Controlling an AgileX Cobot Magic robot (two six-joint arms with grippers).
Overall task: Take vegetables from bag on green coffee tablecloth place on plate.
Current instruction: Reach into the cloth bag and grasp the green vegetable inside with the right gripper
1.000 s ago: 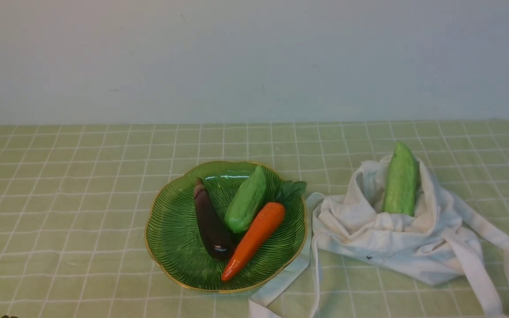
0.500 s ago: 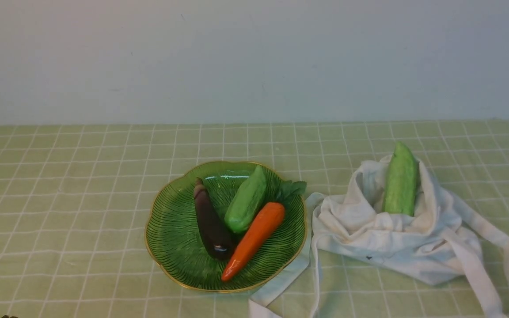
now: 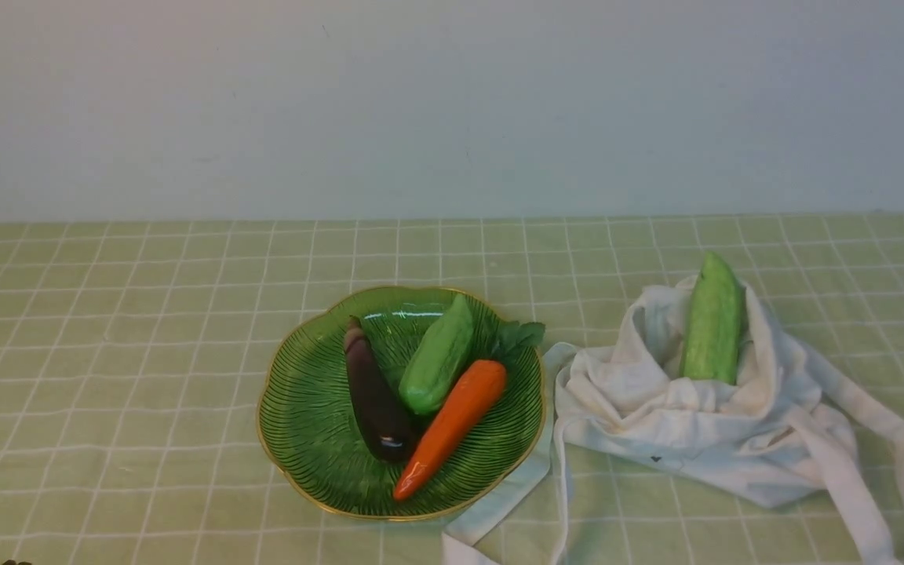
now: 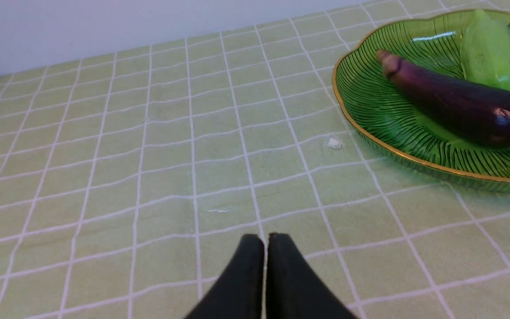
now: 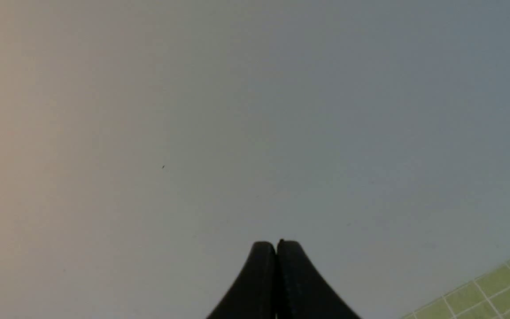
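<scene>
The dark green plate (image 3: 311, 424) with a gold rim sits on the pale green checked tablecloth (image 3: 107, 353). On it lie a purple eggplant (image 3: 373, 396), a pale green gourd (image 3: 438, 355) and an orange carrot (image 3: 452, 424). The white bag (image 3: 703, 439) lies to the plate's right with the second gourd (image 3: 711, 318) sticking out of its mouth. My left gripper (image 4: 266, 241) is shut and empty over bare cloth, apart from the plate (image 4: 370, 110) and eggplant (image 4: 454, 104). My right gripper (image 5: 276, 246) is shut and empty, facing the wall.
A pale wall (image 3: 452, 102) runs behind the table. The bag's long straps (image 3: 876, 479) trail toward the front right and under the plate's near edge. A small white scrap (image 4: 334, 143) lies on the cloth by the plate. A corner of cloth (image 5: 494, 288) shows in the right wrist view.
</scene>
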